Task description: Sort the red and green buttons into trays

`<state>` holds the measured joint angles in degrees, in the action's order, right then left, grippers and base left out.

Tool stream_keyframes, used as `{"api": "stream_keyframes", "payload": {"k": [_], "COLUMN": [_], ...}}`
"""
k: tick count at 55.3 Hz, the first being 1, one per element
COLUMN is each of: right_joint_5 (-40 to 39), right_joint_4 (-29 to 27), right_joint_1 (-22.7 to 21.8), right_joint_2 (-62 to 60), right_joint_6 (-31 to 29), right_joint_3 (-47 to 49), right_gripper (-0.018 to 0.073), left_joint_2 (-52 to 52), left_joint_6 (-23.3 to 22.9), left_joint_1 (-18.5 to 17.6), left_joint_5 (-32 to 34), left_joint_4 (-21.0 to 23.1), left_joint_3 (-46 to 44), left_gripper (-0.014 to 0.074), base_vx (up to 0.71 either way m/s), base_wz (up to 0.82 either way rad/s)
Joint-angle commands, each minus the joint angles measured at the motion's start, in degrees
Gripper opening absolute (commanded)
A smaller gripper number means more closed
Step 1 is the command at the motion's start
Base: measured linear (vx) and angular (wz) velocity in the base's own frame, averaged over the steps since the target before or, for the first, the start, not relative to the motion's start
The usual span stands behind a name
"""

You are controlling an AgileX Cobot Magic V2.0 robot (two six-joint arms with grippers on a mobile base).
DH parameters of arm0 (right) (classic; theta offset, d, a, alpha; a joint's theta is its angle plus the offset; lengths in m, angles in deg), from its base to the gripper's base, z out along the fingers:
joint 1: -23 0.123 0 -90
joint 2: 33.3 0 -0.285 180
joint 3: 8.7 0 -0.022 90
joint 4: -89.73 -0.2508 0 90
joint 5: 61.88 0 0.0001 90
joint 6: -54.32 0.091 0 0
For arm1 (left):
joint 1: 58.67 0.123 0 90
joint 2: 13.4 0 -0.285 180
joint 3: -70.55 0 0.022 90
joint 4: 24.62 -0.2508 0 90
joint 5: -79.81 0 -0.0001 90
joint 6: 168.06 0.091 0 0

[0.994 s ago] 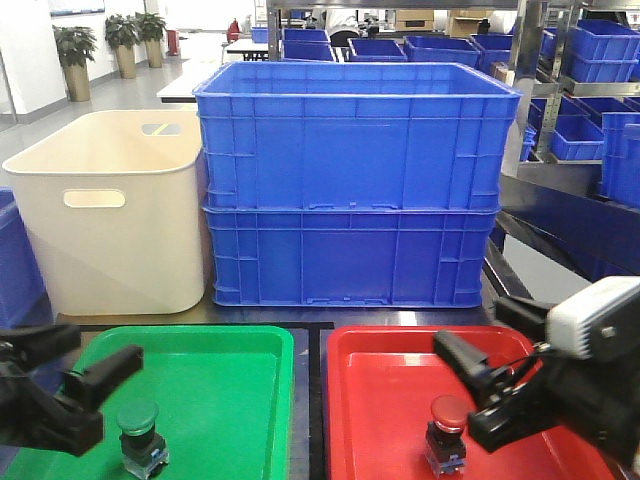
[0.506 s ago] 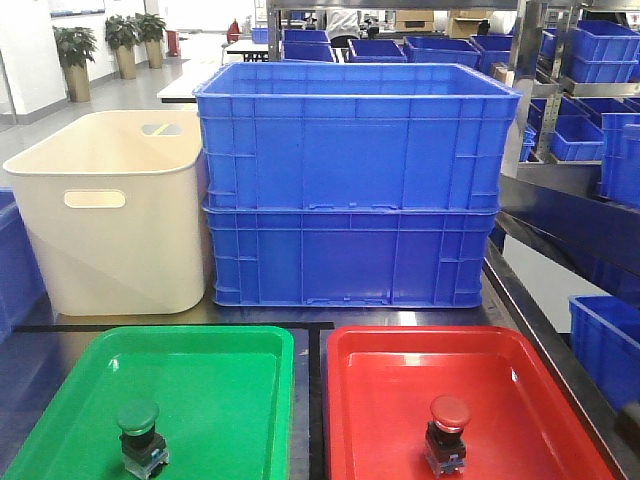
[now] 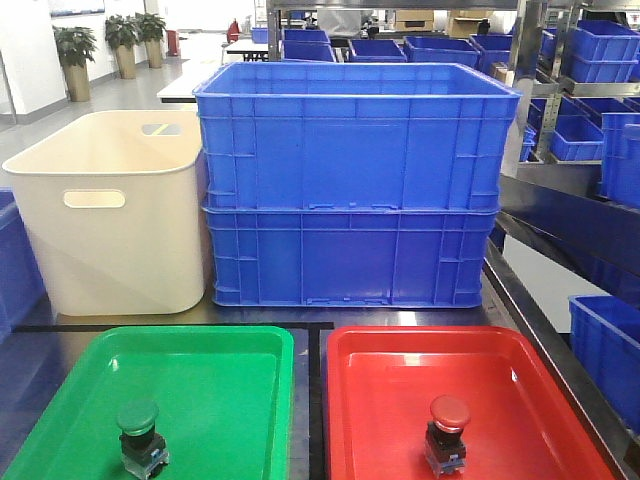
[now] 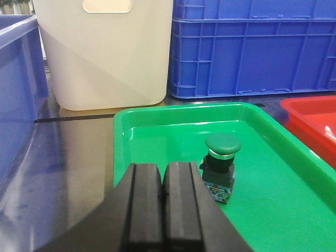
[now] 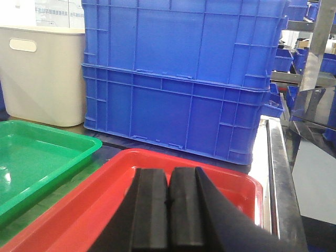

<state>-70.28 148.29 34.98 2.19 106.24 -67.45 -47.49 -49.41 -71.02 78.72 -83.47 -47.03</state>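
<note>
Buttons | green button [image 3: 138, 436] at 7 o'clock in green tray [image 3: 240, 340], red button [image 3: 448, 433] at 5 o'clock in red tray [image 3: 400, 340] | left gripper [image 4: 161, 194] and right gripper [image 5: 168, 202] pressed closed, empty | likely light, rigid, slick caps; pinch the blocky base.

Left tray [image 3: 215, 352]: holds left button [image 3: 138, 428], just ahead of my left gripper [image 4: 164, 195]. Right tray [image 3: 385, 352], beside it: holds right button [image 3: 448, 430]. Behind: tub [image 3: 110, 240] left, stacked crates [image 3: 350, 200] right.
</note>
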Motion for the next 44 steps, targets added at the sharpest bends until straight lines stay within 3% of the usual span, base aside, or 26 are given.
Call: {"api": "stream_keyframes", "payload": {"k": [1, 12, 16, 21, 22, 25, 29, 32, 35, 38, 44], "right_joint_5": [-2.38, -2.33, -2.33, -2.33, -2.39, -2.33, -2.33, -2.33, -2.33, -2.33, -2.33], "right_joint_4": [-0.02, -0.02, -0.02, -0.02, -0.02, -0.02, -0.02, -0.02, -0.02, -0.02, -0.02], "right_joint_1": [0.00, 0.00, 0.00, 0.00, 0.00, 0.00, 0.00, 0.00, 0.00, 0.00, 0.00], "right_joint_2": [0.11, 0.11, 0.11, 0.11, 0.11, 0.11, 0.11, 0.11, 0.11, 0.11, 0.11], "right_joint_6": [-0.04, -0.04, -0.04, -0.04, -0.04, -0.04, -0.04, -0.04, -0.04, -0.04, -0.04], "right_joint_3": [1.69, 1.69, 1.69, 1.69, 1.69, 1.69, 1.69, 1.69, 1.69, 1.69, 1.69], "right_gripper": [-0.0012, -0.0012, -0.0012, -0.0012, -0.0012, -0.0012, -0.0012, -0.0012, -0.0012, -0.0012, -0.0012], "left_joint_2": [-0.31, -0.31, -0.31, -0.31, -0.31, -0.31, -0.25, 0.12, 2.69, 7.03, 15.57], "left_joint_6": [-0.55, -0.55, 1.95, 14.87, 20.53, 33.75, 52.34, 63.24, 70.42, 73.74, 73.75], "left_joint_1": [-0.10, -0.10, -0.04, -0.04, -0.04, -0.04, -0.04, -0.04, -0.04, 0.02, 1.97], "left_joint_5": [2.36, 2.18, 0.71, -5.98, -7.16, -8.07, -3.15, 3.89, 9.69, 13.18, 15.64], "left_joint_4": [0.54, 1.14, 7.57, 22.38, 27.64, 37.07, 49.32, 57.33, 64.09, 68.43, 69.54], "left_joint_3": [-1.46, -1.32, -1.32, -1.40, -1.11, -0.30, 1.48, 3.82, 6.08, 8.60, 14.38], "left_gripper": [-0.0006, -0.0006, -0.0006, -0.0006, -0.0006, -0.0006, -0.0006, -0.0006, -0.0006, -0.0006, -0.0006], "base_vx": [0.00, 0.00, 0.00, 0.00, 0.00, 0.00, 0.00, 0.00, 0.00, 0.00, 0.00], "base_wz": [0.00, 0.00, 0.00, 0.00, 0.00, 0.00, 0.00, 0.00, 0.00, 0.00, 0.00]}}
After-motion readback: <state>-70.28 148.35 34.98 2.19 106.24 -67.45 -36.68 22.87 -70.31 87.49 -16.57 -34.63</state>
